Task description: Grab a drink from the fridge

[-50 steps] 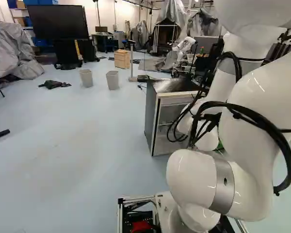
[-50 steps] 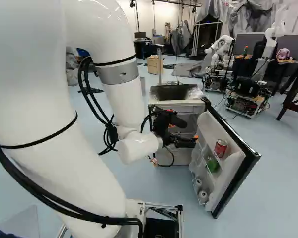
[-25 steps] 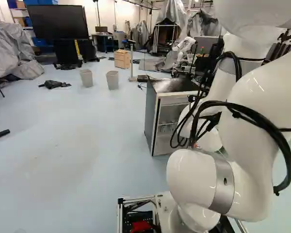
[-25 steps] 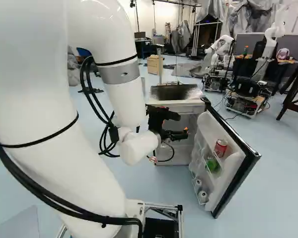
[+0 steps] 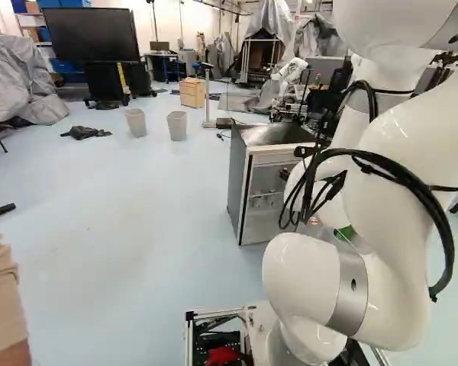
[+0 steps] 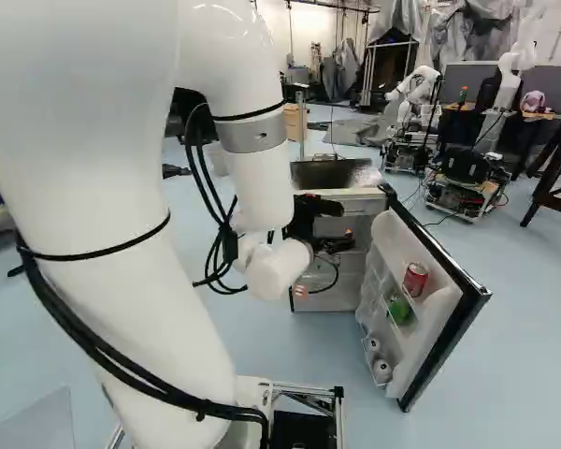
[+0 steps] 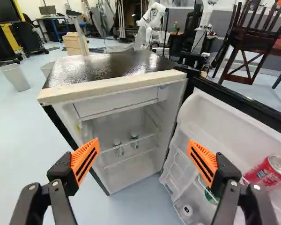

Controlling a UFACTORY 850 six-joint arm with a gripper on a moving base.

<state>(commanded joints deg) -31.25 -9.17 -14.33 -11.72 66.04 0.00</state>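
we hold our gripper (image 6: 344, 226) with its fingers spread wide, on the near side of the open fridge (image 7: 103, 68). two small bottles (image 7: 118, 149) stand inside; a red can (image 6: 415, 279) sits in the door (image 6: 441, 316) at the right.

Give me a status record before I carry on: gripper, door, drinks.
gripper: open, nothing between its fingers
gripper position: in front of the fridge
door: open
red can: upright in a door rack
green item: in the door, below the red can
bottles: two, inside the fridge
drink grabbed: not yet
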